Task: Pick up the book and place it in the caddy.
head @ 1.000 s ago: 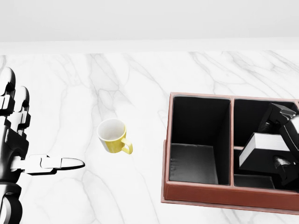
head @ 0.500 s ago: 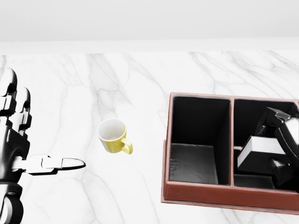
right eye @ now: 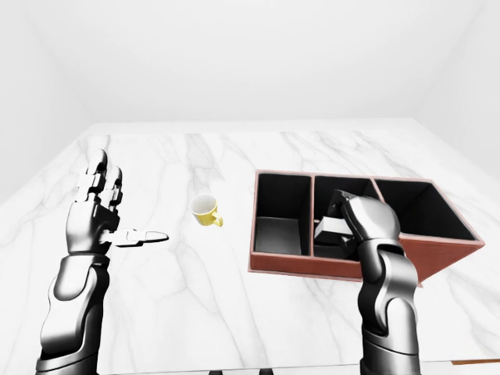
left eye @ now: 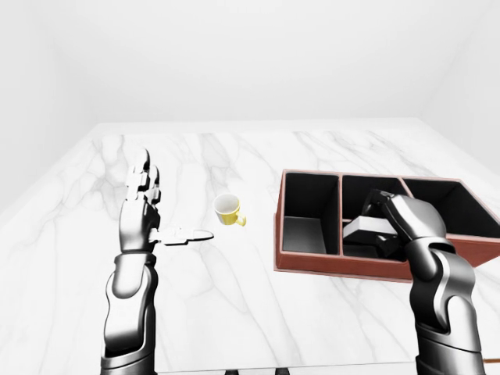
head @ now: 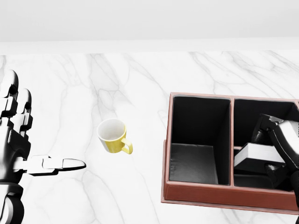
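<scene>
Inside the middle compartment of the brown caddy, which sits toward the right edge of the marble table, the book lies tilted, its pale page edges facing the bottom-left of the head view; its long axis runs roughly left to right across the compartment, the left end lower than the right; the right hand reaches down into that same compartment, its dark fingers curled round the book's upper and lower sides, gripping it; the compartment to the left of it holds nothing that shows; the left hand is raised above the table's left part, well apart from the caddy, palm spread, fingers upright and thumb pointing toward the yellow cup, holding nothing; the cup stands upright on the table between the left hand and the caddy, handle toward the caddy.
</scene>
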`<state>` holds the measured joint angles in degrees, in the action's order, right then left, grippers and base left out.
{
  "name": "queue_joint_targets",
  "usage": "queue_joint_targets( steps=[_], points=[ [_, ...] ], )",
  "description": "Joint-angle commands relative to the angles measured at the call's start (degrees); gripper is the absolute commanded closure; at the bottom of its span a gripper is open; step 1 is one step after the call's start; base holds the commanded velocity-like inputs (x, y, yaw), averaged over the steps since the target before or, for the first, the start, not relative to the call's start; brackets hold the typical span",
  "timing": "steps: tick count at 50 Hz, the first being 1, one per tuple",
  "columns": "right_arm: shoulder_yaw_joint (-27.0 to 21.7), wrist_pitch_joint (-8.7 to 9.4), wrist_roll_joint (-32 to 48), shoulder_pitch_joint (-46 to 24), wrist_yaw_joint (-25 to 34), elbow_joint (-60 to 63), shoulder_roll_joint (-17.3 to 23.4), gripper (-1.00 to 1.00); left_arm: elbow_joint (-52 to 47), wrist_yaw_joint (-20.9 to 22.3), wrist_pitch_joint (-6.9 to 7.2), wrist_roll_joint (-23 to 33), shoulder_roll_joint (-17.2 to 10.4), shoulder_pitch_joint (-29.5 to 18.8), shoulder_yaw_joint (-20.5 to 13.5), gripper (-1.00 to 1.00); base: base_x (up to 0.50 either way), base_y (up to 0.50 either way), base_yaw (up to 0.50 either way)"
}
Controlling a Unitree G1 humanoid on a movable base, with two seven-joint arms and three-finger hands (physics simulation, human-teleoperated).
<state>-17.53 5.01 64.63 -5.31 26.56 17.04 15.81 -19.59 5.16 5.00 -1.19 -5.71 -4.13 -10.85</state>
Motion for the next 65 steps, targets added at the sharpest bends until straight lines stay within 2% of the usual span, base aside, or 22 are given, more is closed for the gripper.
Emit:
queue_joint_targets(
  steps=[1, 26, 27, 28, 30, 31, 57, 65],
  points=[
    [0.61, -0.01, 0.28, -1.33, -3.70, -2.59, 0.65, 1.00, 0.08, 0.01, 0.00, 0.12, 0.03, 0.05, 0.11, -1.00, 0.00, 0.00, 0.00],
    [0.76, -0.01, 0.90, -2.07, -4.08, -3.05, 1.18, 0.98, -0.08, 0.00, 0.00, 0.19, 0.12, 0.16, 0.17, -1.00, 0.00, 0.00, 0.00],
    [0.71, -0.01, 0.91, -2.00, -4.09, -3.03, 1.27, 0.79, -0.07, 0.00, 0.00, 0.16, 0.12, 0.16, 0.14, -1.00, 0.00, 0.00, 0.00],
    [0.61, -0.01, 0.85, -2.18, -4.24, -3.00, 1.33, 0.15, -0.03, 0.02, 0.00, 0.17, 0.10, 0.12, 0.15, -1.00, 0.01, 0.00, 0.00],
    [0.68, -0.01, 1.02, -2.20, -4.25, -2.84, 1.33, -0.54, 0.02, 0.04, 0.00, 0.14, 0.10, 0.09, 0.14, -1.00, 0.00, 0.00, 0.00],
    [0.67, -0.01, 1.03, -2.23, -4.28, -2.81, 1.31, -0.98, 0.05, 0.03, 0.00, 0.13, 0.10, 0.09, 0.13, -1.00, 0.00, 0.00, 0.00],
    [0.08, -0.01, 0.41, -2.97, -3.34, -0.91, 1.71, -1.00, -0.35, -0.03, 0.00, -0.06, -0.33, -0.85, -0.14, -1.00, 0.00, 0.00, 0.00],
    [0.51, -0.01, -6.19, -8.51, -1.11, 3.92, 1.11, -1.00, -1.26, 0.01, 0.00, -0.04, -0.62, -1.61, -0.20, -1.00, 0.00, 0.00, 0.00]
  ],
)
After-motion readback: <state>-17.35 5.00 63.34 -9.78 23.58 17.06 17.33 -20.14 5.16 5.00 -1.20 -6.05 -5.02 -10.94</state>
